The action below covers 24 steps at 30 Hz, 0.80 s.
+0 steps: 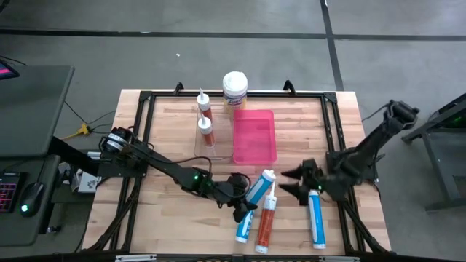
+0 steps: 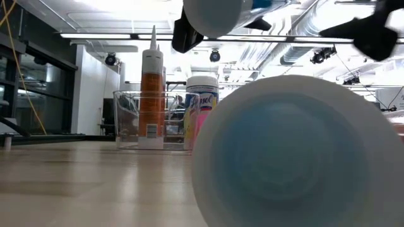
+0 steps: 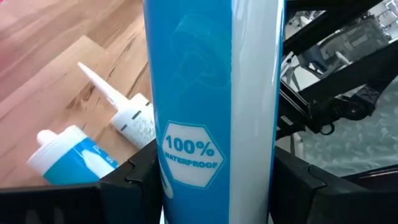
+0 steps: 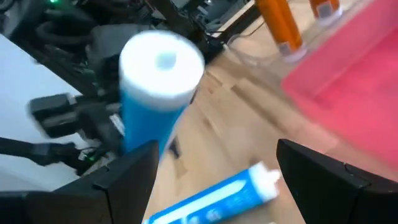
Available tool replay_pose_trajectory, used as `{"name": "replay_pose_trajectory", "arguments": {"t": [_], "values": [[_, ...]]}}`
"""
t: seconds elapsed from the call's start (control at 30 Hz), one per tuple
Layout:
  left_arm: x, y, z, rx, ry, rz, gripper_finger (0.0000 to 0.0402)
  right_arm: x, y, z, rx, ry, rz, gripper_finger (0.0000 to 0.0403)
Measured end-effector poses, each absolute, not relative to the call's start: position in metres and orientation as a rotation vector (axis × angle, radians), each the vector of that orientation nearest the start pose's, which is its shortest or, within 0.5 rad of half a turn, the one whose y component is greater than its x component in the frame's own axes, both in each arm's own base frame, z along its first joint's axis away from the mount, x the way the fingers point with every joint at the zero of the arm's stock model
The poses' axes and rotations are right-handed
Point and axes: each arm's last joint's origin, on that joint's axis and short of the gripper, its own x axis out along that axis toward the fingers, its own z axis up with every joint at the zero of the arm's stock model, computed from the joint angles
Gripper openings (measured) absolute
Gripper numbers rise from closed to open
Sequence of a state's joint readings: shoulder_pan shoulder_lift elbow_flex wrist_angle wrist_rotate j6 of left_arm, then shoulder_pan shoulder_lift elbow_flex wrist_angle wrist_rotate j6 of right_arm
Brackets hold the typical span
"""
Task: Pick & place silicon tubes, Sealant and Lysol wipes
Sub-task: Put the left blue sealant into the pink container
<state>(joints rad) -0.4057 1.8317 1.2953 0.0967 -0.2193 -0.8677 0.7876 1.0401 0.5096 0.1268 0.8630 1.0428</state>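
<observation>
Currently the left end effector (image 1: 244,200) is clamped on a blue-and-white tube (image 1: 259,188), lifted off the table (image 1: 167,211) just 6 o'clock of the table centre. In the high view its long axis runs from about 7 o'clock to 1 o'clock; which end carries the nozzle cannot be told. The left wrist view shows the blue label between the two dark fingers (image 3: 134,180).

The right end effector (image 1: 297,183) hovers at 3 o'clock of the held tube, fingers spread apart, holding nothing.

Three cartridges lie flat on the table:
- a blue tube (image 1: 242,227) at 7 o'clock of the held one, long axis near 6–12; nozzle end not discernible.
- an orange sealant cartridge (image 1: 266,224) just beside it, nozzle toward 12 o'clock.
- another blue tube (image 1: 315,218) under the right end effector, long axis 6–12; nozzle end not discernible.

Containers:
- a clear bin (image 1: 195,145) at 11 o'clock of the table centre holds two orange cartridges (image 1: 206,125) standing upright, nozzles up.
- a pink tray (image 1: 255,135) just 3 o'clock of the clear bin; contents not seen.

The Lysol wipes canister (image 1: 234,90) stands upright, axis vertical, white lid on top, at the far table edge, 12 o'clock of the pink tray and outside both containers.
</observation>
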Motion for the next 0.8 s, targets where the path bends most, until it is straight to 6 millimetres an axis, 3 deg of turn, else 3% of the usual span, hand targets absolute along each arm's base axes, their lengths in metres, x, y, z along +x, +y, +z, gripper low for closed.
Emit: {"name": "replay_pose_trajectory", "arguments": {"t": [0.17,0.33,0.53,0.8], "values": [[0.385,-0.159,0.245,-0.692,0.469,-0.028,0.0193,0.154,0.176,0.213,0.813,0.133,-0.237,0.0321],[0.385,-0.161,0.246,-0.681,0.475,-0.063,0.0193,0.178,0.205,0.211,0.775,0.056,-0.281,0.0321],[0.386,-0.161,0.248,-0.668,0.461,-0.092,0.0193,0.201,0.220,0.213,0.714,0.072,-0.304,0.0321],[0.386,-0.171,0.259,-0.741,0.354,-0.129,0.0193,0.203,0.221,0.213,0.680,0.094,-0.287,0.0321]]}}
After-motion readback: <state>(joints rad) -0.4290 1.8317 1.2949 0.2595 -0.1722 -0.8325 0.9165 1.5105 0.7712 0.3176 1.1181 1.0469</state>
